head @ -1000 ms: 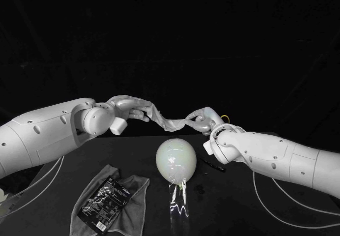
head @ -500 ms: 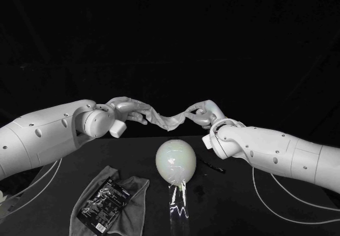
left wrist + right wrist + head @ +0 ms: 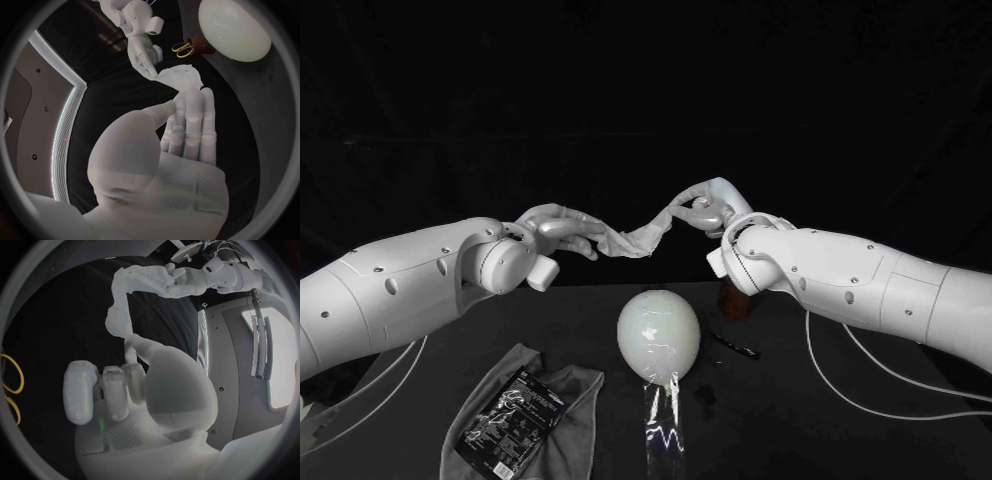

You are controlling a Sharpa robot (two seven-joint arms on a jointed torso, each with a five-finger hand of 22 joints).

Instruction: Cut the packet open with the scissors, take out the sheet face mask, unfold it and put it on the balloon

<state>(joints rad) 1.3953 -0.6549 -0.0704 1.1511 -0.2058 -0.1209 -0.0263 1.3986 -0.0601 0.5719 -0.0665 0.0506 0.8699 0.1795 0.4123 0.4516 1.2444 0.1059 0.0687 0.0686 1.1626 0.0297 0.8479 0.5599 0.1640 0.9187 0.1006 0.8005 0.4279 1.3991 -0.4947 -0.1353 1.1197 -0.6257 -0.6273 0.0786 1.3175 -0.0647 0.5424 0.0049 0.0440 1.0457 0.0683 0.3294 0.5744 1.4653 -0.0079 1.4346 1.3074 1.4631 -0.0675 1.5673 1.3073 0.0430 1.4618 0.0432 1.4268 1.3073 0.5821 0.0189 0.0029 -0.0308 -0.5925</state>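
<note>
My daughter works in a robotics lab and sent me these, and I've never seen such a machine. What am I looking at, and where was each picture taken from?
It is a robot with two white arms, each ending in a silver many-fingered hand. The square picture comes from a camera on its head, looking down at the black table. The two round pictures come from fisheye cameras at the wrists, behind each hand. The left hand and right hand hold a crumpled white sheet face mask between them in the air. Below it stands a pale egg-shaped balloon. A black printed packet lies on a grey cloth. Yellow-handled scissors sit in a brown holder.
</note>
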